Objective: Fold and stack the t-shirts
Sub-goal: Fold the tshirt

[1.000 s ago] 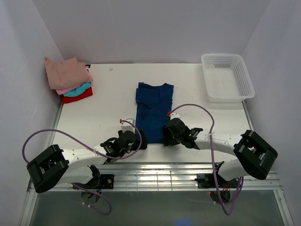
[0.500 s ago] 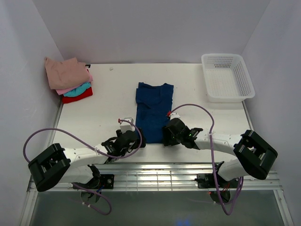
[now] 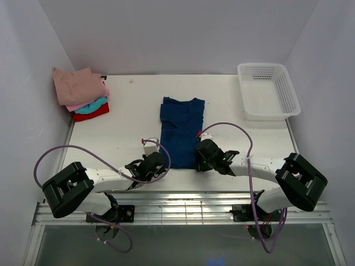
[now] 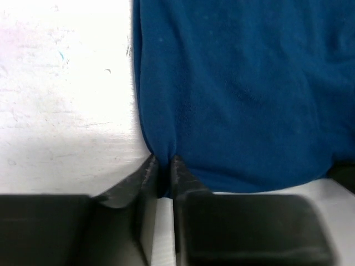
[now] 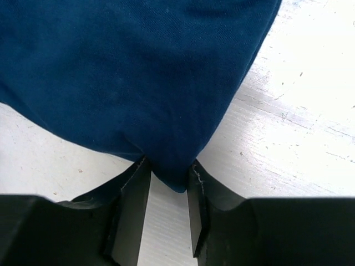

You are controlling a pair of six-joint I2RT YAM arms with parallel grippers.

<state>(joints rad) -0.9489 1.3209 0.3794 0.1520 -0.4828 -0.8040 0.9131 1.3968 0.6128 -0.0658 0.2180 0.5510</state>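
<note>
The navy blue t-shirt (image 3: 182,130) lies folded into a long strip at the table's middle, its near hem towards the arms. My left gripper (image 3: 162,166) is at the near left corner. In the left wrist view its jaws (image 4: 162,160) are shut on a pinch of the blue cloth (image 4: 238,94). My right gripper (image 3: 197,160) is at the near right corner. In the right wrist view its jaws (image 5: 167,165) press on both sides of the bunched corner of the shirt (image 5: 127,72). A stack of folded t-shirts (image 3: 82,94), dusty pink over pink, teal and red, sits at the far left.
A white mesh basket (image 3: 268,91) stands at the far right corner. White walls enclose the table (image 3: 127,119) on three sides. A metal rail runs along the near edge behind the arm bases.
The left gripper has closed on the shirt's near left corner; the right is still closing on the near right one. The left gripper has also come down a little to reach the hem; the right arm has stayed put.
</note>
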